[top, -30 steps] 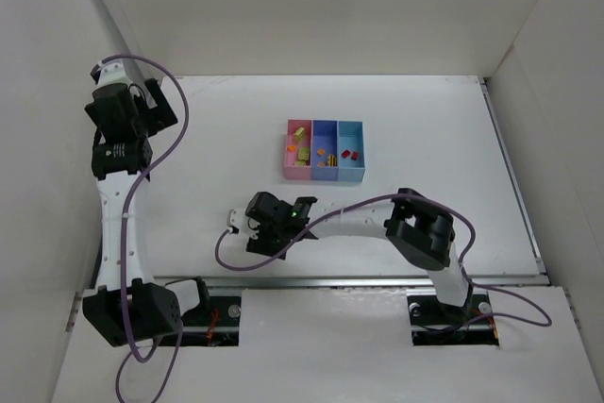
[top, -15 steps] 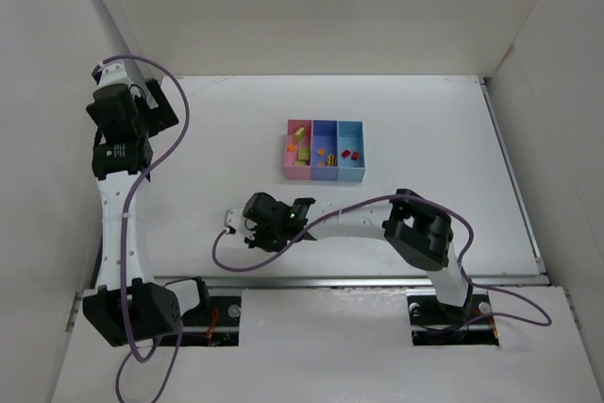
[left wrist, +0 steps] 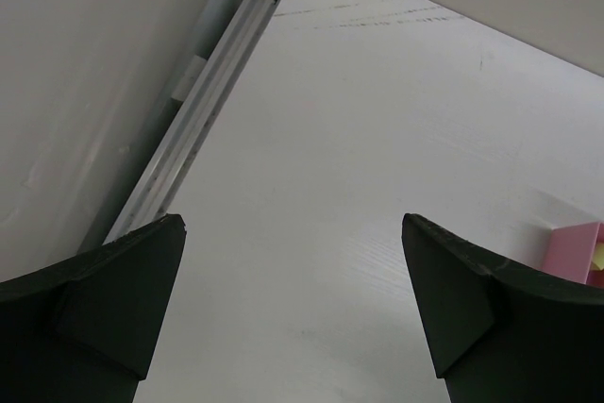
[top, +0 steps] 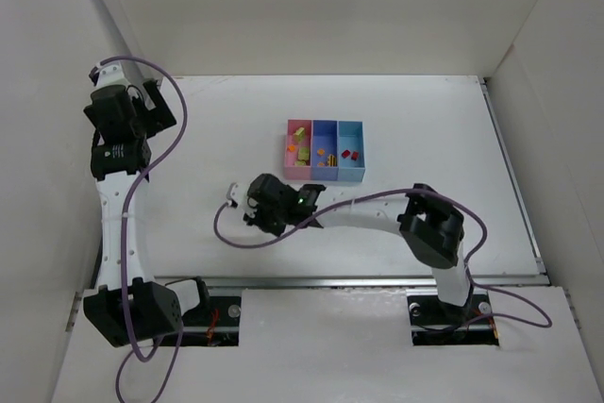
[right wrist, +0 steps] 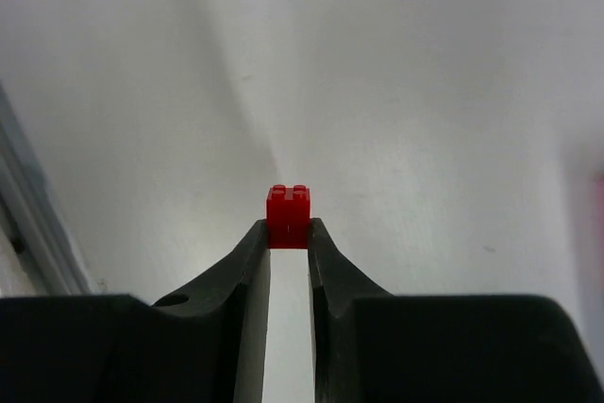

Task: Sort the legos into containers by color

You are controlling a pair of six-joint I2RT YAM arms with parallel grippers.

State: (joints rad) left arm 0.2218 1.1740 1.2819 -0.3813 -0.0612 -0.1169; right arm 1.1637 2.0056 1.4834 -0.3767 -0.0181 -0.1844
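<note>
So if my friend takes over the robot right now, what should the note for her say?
Left hand: open, empty, over bare table at the far left.
Right hand: shut on a red lego, on the near side of the tray.
Done: the pink bin holds a yellow-green clump, the blue-violet bin has small orange bits, and the light blue bin has two red bricks.
Left: carry the held lego over, probably to the light blue bin.

The table (top: 425,110) is seen whole from above at 6 o'clock, and patches of it closely from both wrists.
</note>
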